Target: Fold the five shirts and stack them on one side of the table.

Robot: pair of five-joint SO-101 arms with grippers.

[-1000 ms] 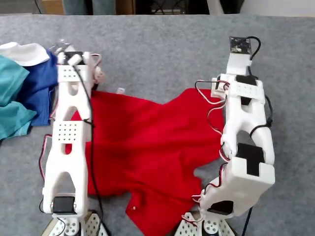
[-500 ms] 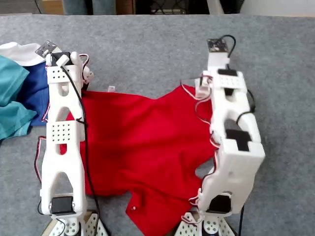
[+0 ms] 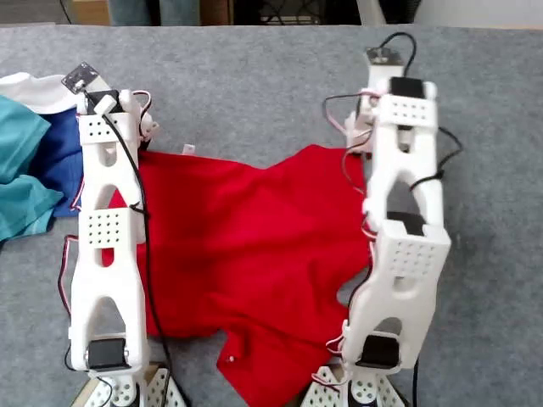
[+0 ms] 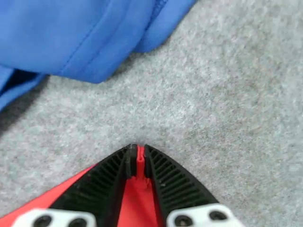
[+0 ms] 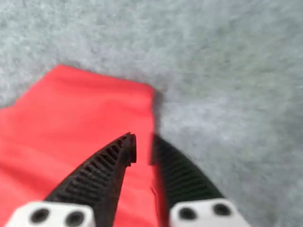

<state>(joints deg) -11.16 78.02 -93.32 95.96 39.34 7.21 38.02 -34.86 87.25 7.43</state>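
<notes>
The red shirt (image 3: 254,229) lies spread and creased on the grey table between both arms. My left gripper (image 4: 137,152) is shut on a pinch of the red shirt (image 4: 137,189) at its far left corner, close to the blue shirt (image 4: 85,33). In the high view this left gripper (image 3: 146,136) sits beside the pile. My right gripper (image 5: 143,142) hovers narrowly open over the right edge of the red shirt (image 5: 75,127), near its far corner. In the high view the right gripper (image 3: 366,127) lies mostly under its arm.
At the far left lies a pile of shirts: a blue shirt (image 3: 59,161), a teal shirt (image 3: 17,170) and a white shirt (image 3: 42,89). Bare grey table (image 3: 254,85) stretches beyond the red shirt and to its right.
The left arm pulled the red shirt's corner to the left, toward the pile. The right arm moved a little to the left, over the shirt's right edge.
</notes>
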